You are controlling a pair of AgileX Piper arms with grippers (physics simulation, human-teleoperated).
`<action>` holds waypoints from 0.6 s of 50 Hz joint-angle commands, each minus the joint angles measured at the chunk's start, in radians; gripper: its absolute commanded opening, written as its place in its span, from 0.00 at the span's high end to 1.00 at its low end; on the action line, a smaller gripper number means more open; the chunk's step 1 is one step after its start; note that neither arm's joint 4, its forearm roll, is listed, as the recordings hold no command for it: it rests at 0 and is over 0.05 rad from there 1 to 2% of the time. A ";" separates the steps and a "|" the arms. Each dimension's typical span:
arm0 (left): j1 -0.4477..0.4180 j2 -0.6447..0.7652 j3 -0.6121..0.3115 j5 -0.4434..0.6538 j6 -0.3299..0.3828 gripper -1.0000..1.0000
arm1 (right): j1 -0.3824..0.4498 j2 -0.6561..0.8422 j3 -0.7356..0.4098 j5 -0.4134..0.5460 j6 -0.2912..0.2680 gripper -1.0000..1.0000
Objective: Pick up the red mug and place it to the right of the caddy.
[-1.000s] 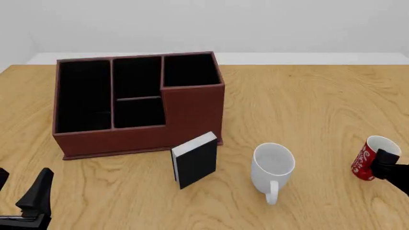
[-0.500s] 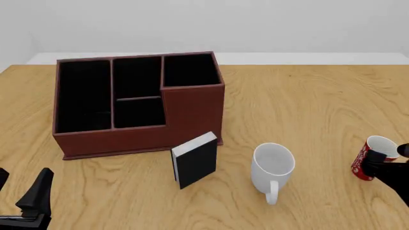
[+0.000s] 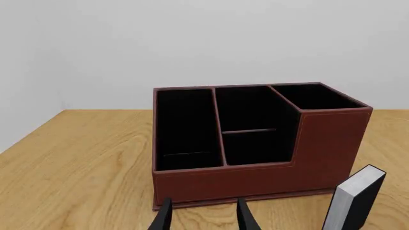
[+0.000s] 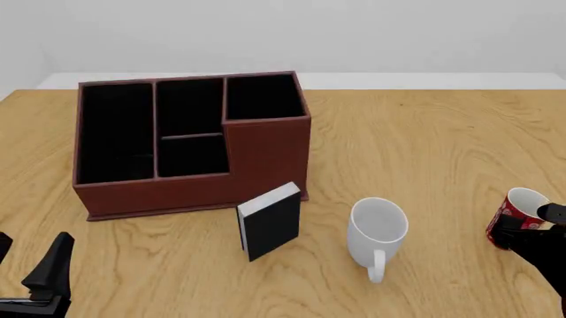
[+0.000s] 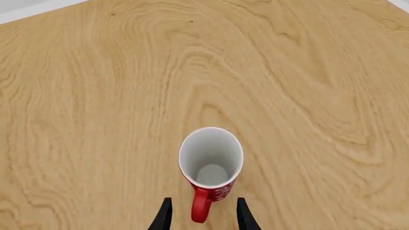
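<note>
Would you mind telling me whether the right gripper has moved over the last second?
Yes. In the front view the right gripper has shifted slightly leftward and toward the near edge, closer to the white mug, and now sits at the red mug's handle.

I see the caddy (image 4: 190,142) back left on the worktop (image 4: 425,146). Book (image 4: 270,220) upright just before it, white mug (image 4: 378,228) beside. Right tool (image 4: 529,228) at the red mug (image 4: 515,211), far right; grip unclear.
</note>
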State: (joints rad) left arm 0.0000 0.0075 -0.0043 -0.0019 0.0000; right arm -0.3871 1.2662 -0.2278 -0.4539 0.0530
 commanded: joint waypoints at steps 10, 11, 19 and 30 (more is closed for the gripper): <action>0.000 0.000 0.000 0.000 0.000 0.00 | -0.002 0.060 0.012 -0.043 0.004 0.00; 0.000 0.000 0.000 0.000 0.000 0.00 | -0.004 0.060 0.013 -0.043 0.005 0.00; 0.000 0.000 0.000 0.000 0.000 0.00 | 0.003 0.078 0.017 -0.057 0.006 0.00; 0.000 0.000 0.000 0.000 0.000 0.00 | 0.016 0.045 0.017 -0.034 0.000 1.00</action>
State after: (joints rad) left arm 0.0000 0.0075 -0.0043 -0.0019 0.0000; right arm -0.3739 1.3331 -0.2136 -0.5032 0.0625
